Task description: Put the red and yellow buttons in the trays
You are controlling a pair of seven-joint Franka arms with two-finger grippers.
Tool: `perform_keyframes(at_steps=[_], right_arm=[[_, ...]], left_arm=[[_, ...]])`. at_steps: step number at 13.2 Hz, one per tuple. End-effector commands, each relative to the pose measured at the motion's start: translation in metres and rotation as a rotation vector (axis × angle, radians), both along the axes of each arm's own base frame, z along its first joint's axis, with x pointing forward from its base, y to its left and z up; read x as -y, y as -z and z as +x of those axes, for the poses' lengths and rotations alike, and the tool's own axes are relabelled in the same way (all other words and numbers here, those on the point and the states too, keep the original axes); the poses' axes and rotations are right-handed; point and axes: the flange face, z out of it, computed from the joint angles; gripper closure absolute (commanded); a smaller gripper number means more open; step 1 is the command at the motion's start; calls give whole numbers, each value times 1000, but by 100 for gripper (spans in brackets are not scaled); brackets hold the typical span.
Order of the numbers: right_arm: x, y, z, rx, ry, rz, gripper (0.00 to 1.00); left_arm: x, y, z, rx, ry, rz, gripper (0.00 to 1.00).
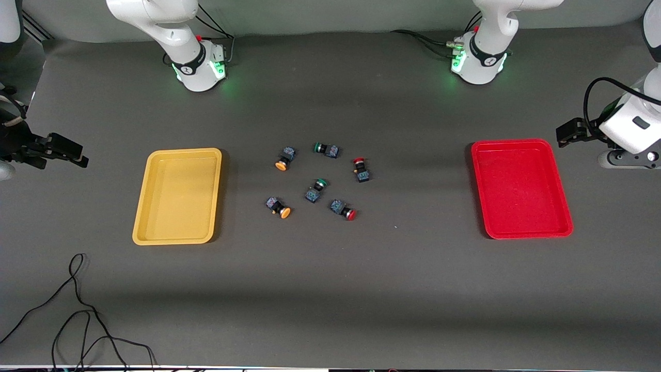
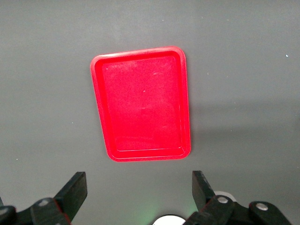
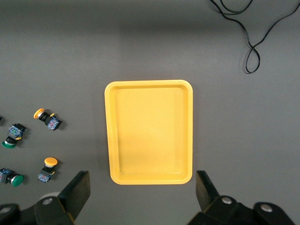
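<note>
Two yellow-capped buttons (image 1: 284, 158) (image 1: 279, 206) and two red-capped buttons (image 1: 361, 169) (image 1: 343, 208) lie on their sides in a loose cluster mid-table. The mustard yellow tray (image 1: 178, 196) lies toward the right arm's end and the red tray (image 1: 521, 188) toward the left arm's end; both are empty. My right gripper (image 1: 77, 155) hangs open and empty above the table's end outside the yellow tray (image 3: 150, 131). The right wrist view also shows both yellow buttons (image 3: 47, 119) (image 3: 47, 168). My left gripper (image 1: 563, 135) hangs open and empty outside the red tray (image 2: 143, 105).
Two green-capped buttons (image 1: 325, 149) (image 1: 316, 189) lie in the same cluster; they also show in the right wrist view (image 3: 13, 135) (image 3: 11, 177). A black cable (image 1: 77, 310) loops on the table nearer the front camera than the yellow tray.
</note>
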Motion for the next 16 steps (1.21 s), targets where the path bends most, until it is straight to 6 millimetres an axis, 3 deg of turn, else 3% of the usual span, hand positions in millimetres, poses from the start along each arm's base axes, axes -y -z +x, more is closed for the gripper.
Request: perform_keyframes(at_steps=[1, 4, 7, 10, 14, 16], right_arm=[[-1, -6, -2, -2, -6, -25, 0], [-5, -6, -2, -3, -14, -28, 0], [-36, 2, -7, -32, -1, -28, 0], [-110, 15, -32, -49, 76, -20, 0], [-238, 47, -82, -46, 250, -19, 0], [-297, 69, -112, -49, 337, -28, 0]], left_arm=[[4, -1, -1, -11, 31, -5, 0], [5, -1, 0, -10, 33, -5, 0], [5, 1, 1, -15, 34, -5, 0], [6, 1, 10, -18, 34, -4, 0], [12, 9, 14, -24, 32, -27, 0], [51, 32, 18, -82, 73, -34, 0]])
